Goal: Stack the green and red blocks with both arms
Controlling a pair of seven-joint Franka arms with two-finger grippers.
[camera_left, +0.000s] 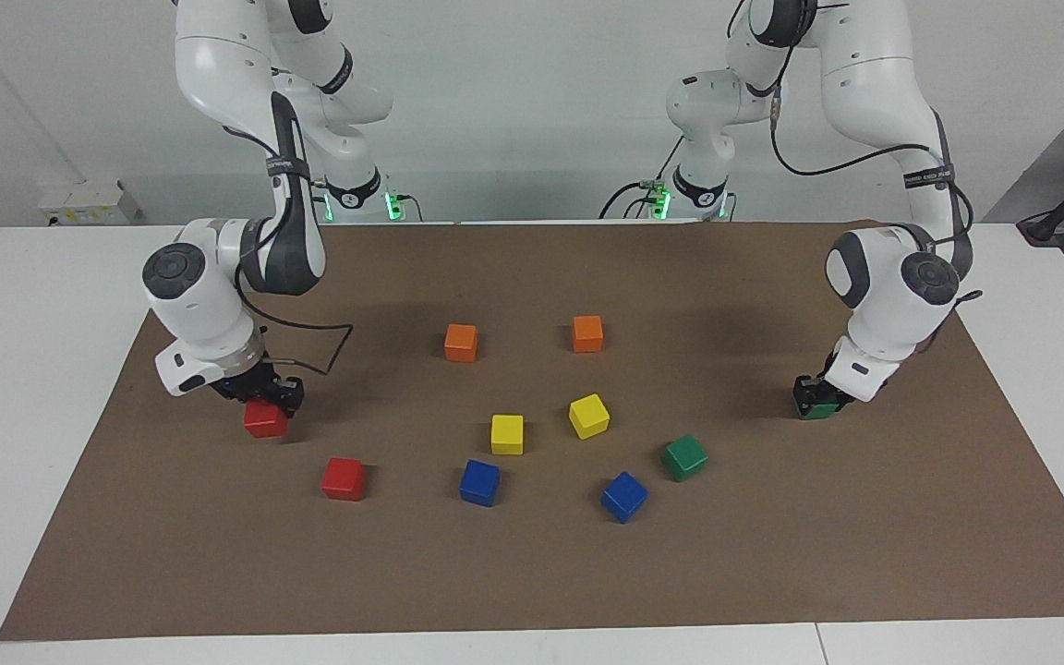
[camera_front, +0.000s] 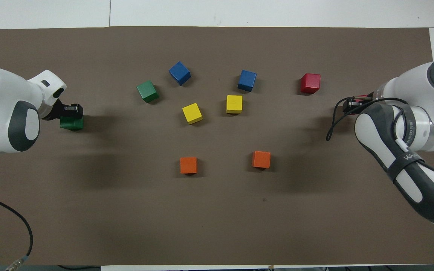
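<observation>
1. The right claw (camera_left: pixel 259 397) pinches a red block (camera_left: pixel 265 420) at the right arm's end of the surface (camera_left: pixel 532 573); from overhead, the arm hides most of it.
2. The left claw (camera_left: pixel 814 392) pinches a green block (camera_left: pixel 816 408) at the left arm's end, sitting square.

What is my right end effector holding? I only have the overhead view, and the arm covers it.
Observer: The right end effector is shut on the held red block, toward the right arm's end of the mat.
Operator: Is it up over the other red one?
Observer: No. It hangs clear of the mat, higher than the free red block, which lies apart with nothing on it.
Operator: And the left side, how high?
Observer: The left end effector grips the held green block down at the mat; I cannot tell whether it touches.
</observation>
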